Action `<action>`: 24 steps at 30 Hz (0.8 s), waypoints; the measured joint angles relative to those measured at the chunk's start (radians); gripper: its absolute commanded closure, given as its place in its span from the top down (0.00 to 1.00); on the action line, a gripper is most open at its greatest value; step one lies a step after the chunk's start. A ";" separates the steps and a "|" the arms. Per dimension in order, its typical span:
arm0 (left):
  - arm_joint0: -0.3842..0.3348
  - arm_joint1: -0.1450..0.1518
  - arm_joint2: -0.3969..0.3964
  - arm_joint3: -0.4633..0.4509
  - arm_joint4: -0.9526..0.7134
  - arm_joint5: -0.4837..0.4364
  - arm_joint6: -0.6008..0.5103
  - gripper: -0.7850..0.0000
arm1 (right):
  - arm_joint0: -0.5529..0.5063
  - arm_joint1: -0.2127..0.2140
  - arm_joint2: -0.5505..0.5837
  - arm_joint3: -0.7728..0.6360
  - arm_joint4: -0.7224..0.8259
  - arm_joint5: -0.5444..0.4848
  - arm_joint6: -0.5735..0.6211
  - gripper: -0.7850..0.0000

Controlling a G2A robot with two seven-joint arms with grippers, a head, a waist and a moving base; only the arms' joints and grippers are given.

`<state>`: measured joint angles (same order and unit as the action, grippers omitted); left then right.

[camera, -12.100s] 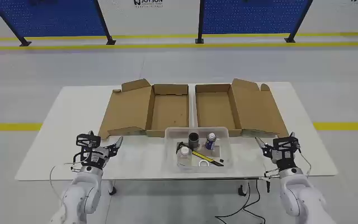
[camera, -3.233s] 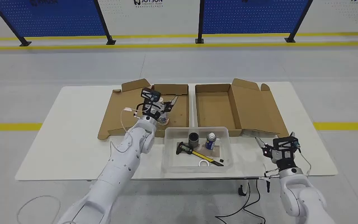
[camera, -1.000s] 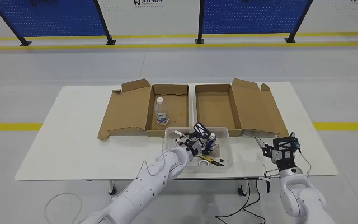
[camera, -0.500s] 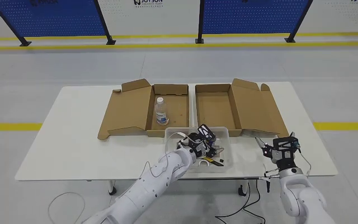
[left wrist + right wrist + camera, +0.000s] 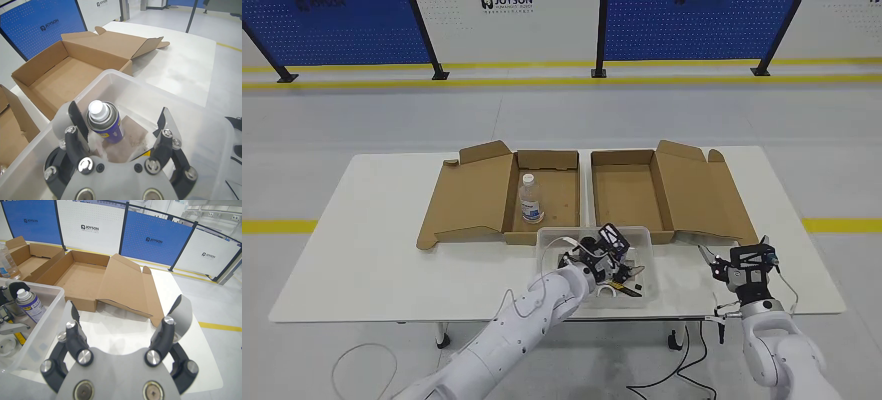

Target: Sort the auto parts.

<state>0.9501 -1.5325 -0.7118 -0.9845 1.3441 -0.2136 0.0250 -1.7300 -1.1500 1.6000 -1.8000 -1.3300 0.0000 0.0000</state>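
Over bin (image 5: pixel 132 79) | bottle (image 5: pixel 530 200) boxed, I've brought left gripper (image 5: pixel 118 109) back — spread astride can (image 5: pixel 105 123), next pick | right gripper (image 5: pixel 126 309) parked, spread.

Smooth, rounded white shells cover the left arm (image 5: pixel 512 325) and the right arm (image 5: pixel 777 355), and each ends in a cluster of black wrist parts. A thin pale cable (image 5: pixel 504 298) loops beside the left arm. The left gripper (image 5: pixel 118 109) is built on a light grey metal plate with 2 large recessed bolts. Black linkage bars join it, with silver round-head screws at the pivots. Its fingers (image 5: pixel 77 117) are pale curved blades faced with black pads. The right gripper (image 5: pixel 125 300) has the same plate, bars and screws, and its fingers (image 5: pixel 184 306) are silvery with a black saw-toothed inner edge
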 measured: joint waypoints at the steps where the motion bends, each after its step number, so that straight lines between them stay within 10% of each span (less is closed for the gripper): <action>1: -0.001 -0.001 0.001 0.002 0.002 0.003 0.000 0.93 | 0.000 0.000 0.000 0.000 0.000 0.000 0.000 1.00; 24: -0.022 -0.030 0.001 0.061 0.025 0.031 -0.011 0.79 | 0.000 0.000 0.000 0.000 0.000 0.000 0.000 1.00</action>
<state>0.9280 -1.5622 -0.7106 -0.9232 1.3691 -0.1831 0.0138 -1.7300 -1.1500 1.6000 -1.8000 -1.3300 0.0000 0.0000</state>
